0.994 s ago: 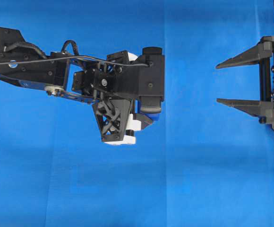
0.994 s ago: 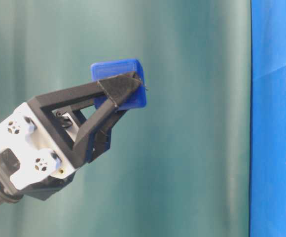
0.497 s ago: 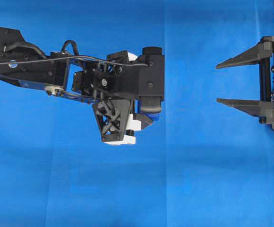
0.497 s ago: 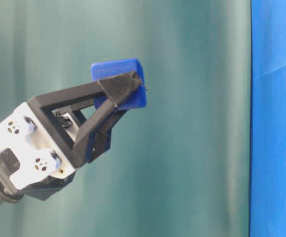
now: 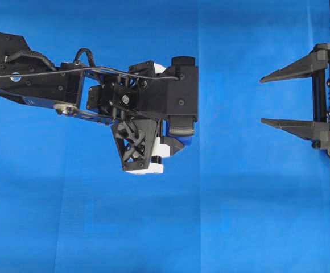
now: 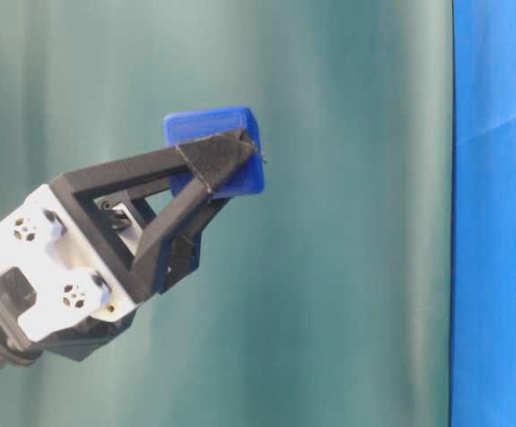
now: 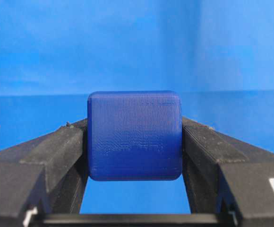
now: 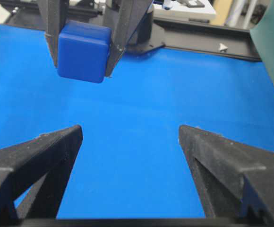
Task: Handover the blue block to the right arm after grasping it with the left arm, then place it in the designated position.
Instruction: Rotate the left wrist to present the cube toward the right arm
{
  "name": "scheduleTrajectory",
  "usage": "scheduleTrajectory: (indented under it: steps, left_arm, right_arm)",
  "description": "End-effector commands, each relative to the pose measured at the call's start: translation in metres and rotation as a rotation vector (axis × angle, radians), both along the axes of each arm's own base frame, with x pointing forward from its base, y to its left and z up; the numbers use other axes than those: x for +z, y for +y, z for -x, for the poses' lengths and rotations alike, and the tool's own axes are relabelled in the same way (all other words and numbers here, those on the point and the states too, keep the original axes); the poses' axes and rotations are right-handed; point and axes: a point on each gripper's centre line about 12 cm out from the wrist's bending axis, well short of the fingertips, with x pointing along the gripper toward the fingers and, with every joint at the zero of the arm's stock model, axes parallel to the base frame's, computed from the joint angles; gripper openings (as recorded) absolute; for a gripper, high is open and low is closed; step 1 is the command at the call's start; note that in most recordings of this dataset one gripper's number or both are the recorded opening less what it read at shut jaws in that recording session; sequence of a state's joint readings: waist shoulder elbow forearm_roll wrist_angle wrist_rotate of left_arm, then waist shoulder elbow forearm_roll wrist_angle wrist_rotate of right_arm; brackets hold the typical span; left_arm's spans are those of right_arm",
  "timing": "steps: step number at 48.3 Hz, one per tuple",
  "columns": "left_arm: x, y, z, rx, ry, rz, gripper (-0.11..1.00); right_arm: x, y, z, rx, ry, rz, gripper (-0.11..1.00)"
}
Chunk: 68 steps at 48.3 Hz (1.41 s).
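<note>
Blue block [image 7: 134,135] sits clamped in the left gripper [image 6: 218,165], raised for handover; the right gripper [image 8: 130,135] waits wide apart.

The blue block [image 7: 134,135] is dark blue; the cloth [image 5: 239,216] bright blue; both end effectors' fingers [image 8: 38,156] black; the backdrop [image 6: 347,222] teal.

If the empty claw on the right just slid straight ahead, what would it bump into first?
Probably the blue block pinched in the left claw. Only bare blue cloth lies between, though height alignment is hard to judge.
</note>
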State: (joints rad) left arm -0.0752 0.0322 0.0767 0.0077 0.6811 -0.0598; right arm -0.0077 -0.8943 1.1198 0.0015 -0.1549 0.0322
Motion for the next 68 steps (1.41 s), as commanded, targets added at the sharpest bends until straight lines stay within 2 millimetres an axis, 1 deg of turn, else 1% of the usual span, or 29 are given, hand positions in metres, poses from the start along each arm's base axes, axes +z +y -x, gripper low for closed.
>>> scheduleTrajectory:
  steps: [1, 14, 24, 36, 55, 61, 68]
  left_arm:
    - [0.024, 0.002, 0.004, 0.003, -0.061, 0.003, 0.49]
    - [0.024, 0.002, 0.005, 0.004, -0.067, 0.005, 0.49]
    - [0.022, 0.002, 0.013, 0.004, -0.116, 0.009, 0.49]
    - [0.028, 0.003, 0.033, -0.001, -0.35, 0.026, 0.49]
    - [0.022, 0.006, 0.071, -0.014, -0.711, 0.033, 0.49]
    - [0.017, 0.006, 0.081, -0.016, -0.772, 0.038, 0.49]
    - [0.012, 0.006, 0.084, -0.014, -0.783, 0.038, 0.49]
  right_arm:
    - [0.013, 0.0, -0.003, -0.002, -0.032, -0.006, 0.95]
    - [0.012, 0.0, -0.003, -0.002, -0.031, -0.006, 0.95]
    - [0.012, 0.0, -0.003, -0.002, -0.031, -0.006, 0.95]
    - [0.013, 0.0, -0.003, -0.002, -0.032, -0.006, 0.95]
    - [0.014, 0.0, -0.003, -0.001, -0.041, 0.002, 0.95]
    - [0.015, 0.0, -0.003, -0.001, -0.043, 0.002, 0.95]
    - [0.015, 0.0, -0.003, -0.001, -0.044, 0.002, 0.95]
